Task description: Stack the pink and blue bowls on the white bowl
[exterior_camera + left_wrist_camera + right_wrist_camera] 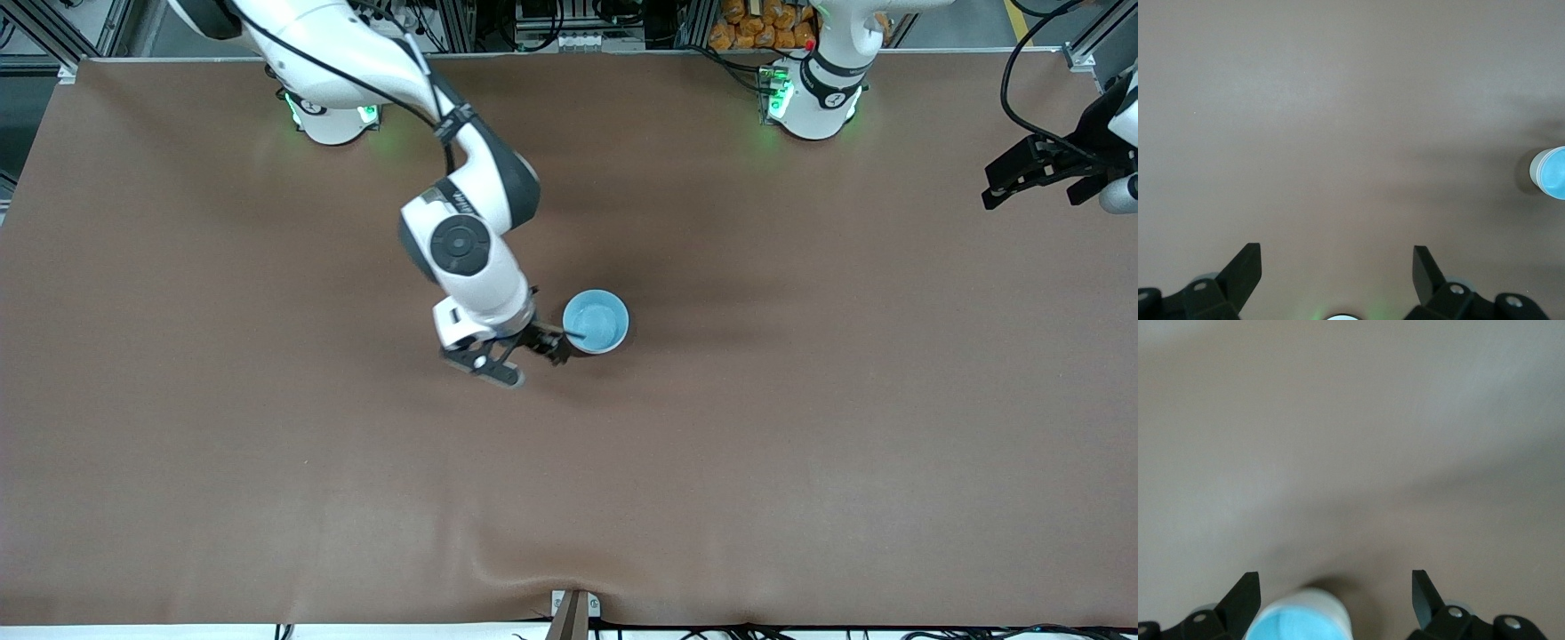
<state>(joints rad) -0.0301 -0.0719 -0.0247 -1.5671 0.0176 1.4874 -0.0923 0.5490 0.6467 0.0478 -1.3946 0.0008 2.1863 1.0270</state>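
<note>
Brown matting covers the whole table. Reaching from the top of the front view, the right arm moves the right gripper well above the table near the blue bowl, its fingers spread wide with one fingertip overlapping the bowl's rim only in that view. This bowl sits upright near the table's middle; a white wall shows below its blue rim in the wrist views, though whether other bowls sit under it cannot be told. At the table's edge, the left gripper waits in the air, fingers wide apart and holding nothing.
</note>
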